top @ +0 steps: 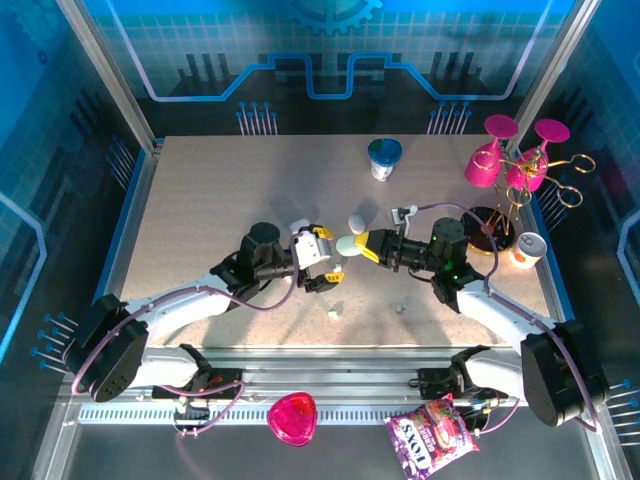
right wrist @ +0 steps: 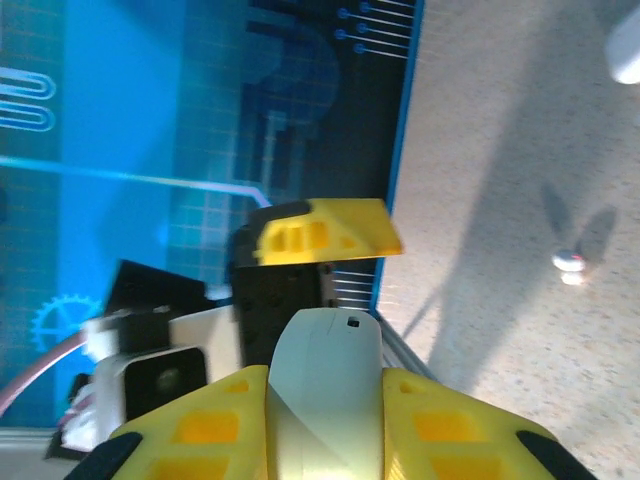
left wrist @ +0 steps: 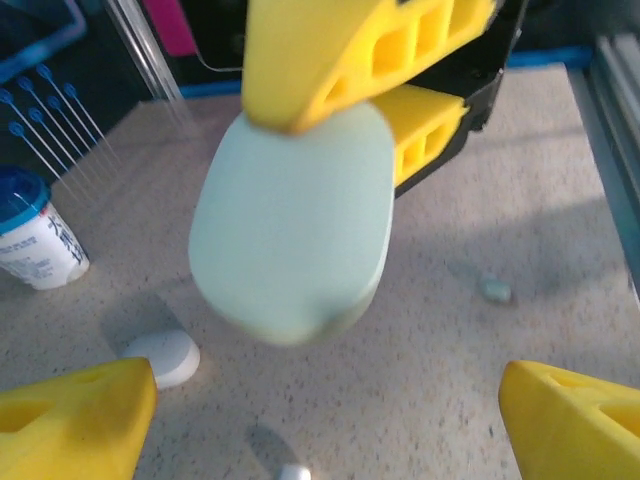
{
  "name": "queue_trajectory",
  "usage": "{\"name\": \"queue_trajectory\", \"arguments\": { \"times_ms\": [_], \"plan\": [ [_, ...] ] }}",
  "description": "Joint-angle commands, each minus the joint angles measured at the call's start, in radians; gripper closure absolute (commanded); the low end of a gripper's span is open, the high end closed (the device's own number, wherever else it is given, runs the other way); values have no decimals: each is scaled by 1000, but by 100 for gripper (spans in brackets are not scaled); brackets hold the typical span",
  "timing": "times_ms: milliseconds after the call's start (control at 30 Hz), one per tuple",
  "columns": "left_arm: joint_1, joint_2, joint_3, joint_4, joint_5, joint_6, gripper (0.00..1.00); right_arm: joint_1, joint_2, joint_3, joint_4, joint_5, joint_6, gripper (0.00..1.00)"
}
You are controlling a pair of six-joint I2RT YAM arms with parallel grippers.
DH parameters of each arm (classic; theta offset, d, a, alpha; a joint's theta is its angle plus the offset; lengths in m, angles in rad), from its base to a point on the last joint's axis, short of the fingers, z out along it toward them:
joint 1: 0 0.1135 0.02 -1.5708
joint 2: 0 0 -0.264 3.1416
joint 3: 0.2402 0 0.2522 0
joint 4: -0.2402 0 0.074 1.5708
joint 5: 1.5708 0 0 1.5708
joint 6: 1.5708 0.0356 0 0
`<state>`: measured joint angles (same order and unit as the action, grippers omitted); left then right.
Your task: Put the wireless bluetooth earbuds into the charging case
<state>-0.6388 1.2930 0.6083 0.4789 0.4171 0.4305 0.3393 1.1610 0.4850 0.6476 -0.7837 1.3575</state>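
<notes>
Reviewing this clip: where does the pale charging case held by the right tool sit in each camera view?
Top external: charging case mid-table, near the picture's centre.
Left wrist: case large, at centre, gripped from above.
Right wrist: case at bottom centre, standing on end.
Shared landmark: the yellow fingers of the right tool clamping it.

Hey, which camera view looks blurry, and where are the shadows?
Left wrist view: the charging case, close to the lens, looks soft-edged. Right wrist view: long dark shadows cross the table. Top external view: sharp throughout.
</notes>
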Motion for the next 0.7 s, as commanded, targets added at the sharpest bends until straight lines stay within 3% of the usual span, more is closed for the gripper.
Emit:
{"name": "queue_trajectory", "arguments": {
  "times_ms": [0, 267, 433, 667],
  "plan": [
    [23, 13, -41, 395, 98, -208, 7, -11, -7, -2, 224, -51, 153, 76],
    [37, 128, -46, 728, 151, -372, 5, -11, 78, 7, 553, -39, 425, 76],
    [37, 185, -33, 848, 165, -425, 9, -4, 89, 17, 576, -17, 463, 76],
    [37, 212, -19, 920, 205, -465, 25, 8, 107, 17, 603, -8, 490, 77]
  ]
}}
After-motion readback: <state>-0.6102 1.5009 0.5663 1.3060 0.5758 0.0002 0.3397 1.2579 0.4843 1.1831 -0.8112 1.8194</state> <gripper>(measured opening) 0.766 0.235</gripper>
